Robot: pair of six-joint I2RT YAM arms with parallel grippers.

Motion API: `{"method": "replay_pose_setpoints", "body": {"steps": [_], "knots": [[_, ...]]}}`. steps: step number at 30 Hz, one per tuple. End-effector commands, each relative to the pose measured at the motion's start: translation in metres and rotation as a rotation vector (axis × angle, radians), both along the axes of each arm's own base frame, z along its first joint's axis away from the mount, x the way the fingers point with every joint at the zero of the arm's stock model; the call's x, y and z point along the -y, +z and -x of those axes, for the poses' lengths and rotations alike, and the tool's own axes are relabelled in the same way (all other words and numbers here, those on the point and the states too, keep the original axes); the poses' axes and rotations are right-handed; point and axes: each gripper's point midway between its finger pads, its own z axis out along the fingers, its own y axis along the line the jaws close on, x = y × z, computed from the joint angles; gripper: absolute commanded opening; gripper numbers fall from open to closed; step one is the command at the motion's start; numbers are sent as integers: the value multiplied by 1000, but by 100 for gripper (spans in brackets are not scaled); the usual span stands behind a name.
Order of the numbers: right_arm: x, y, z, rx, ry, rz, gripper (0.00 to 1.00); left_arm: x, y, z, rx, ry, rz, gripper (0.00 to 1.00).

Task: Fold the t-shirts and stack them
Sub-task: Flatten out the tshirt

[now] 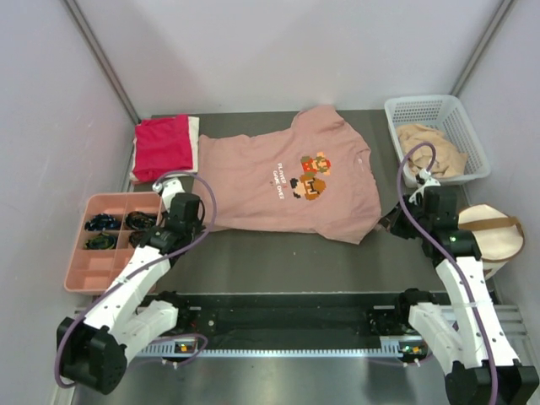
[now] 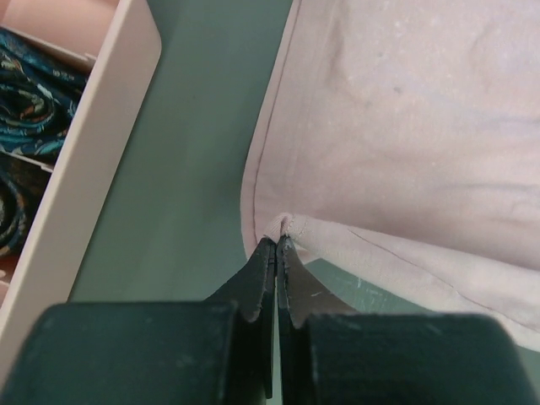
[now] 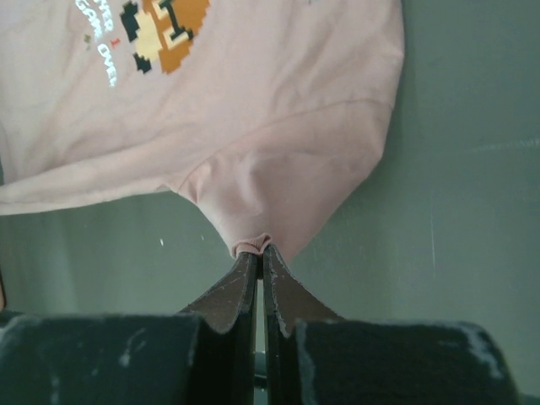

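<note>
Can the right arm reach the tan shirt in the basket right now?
Probably not yet: the right gripper has its jaws shut on the pink shirt, at its sleeve. The white basket is open-topped and near.

1. The left gripper (image 2: 276,246) and right gripper (image 3: 260,253) have black fingers, scuffed pale grey along the edges.
2. At both grippers' tips is the dusty-pink t-shirt (image 1: 253,181), plain pink with same-colour stitching.
3. Its print (image 1: 312,175) shows pixel characters in red, orange-brown, cream and black, with small white text beside them.
4. Left of the left gripper, the tray (image 1: 93,274) is salmon pink and holds dark pieces (image 1: 105,222) patterned in blue and teal.
5. Beyond the left gripper, a red t-shirt (image 1: 163,145) lies on a white t-shirt (image 1: 194,131).
6. Beyond the right gripper, a tan t-shirt (image 1: 432,150) sits in a white lattice basket (image 1: 422,108).
7. Right of the right gripper is a cream bag (image 1: 494,245) with a brown strap (image 1: 489,224).
8. The table (image 1: 278,261) is dark grey-green.
</note>
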Motion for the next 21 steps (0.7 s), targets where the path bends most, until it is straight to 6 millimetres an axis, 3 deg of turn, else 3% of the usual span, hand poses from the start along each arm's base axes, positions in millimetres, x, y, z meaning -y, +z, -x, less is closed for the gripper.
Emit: {"method": "replay_pose_setpoints", "body": {"steps": [1, 10, 21], "knots": [[2, 13, 17, -21, -30, -9, 0, 1, 11, 6, 17, 23, 50, 0], [4, 10, 54, -115, -99, -43, 0, 13, -7, 31, -42, 33, 172, 0], [9, -4, 93, -235, -141, -34, 0, 2, -14, 41, -91, 141, 171, 0]]}}
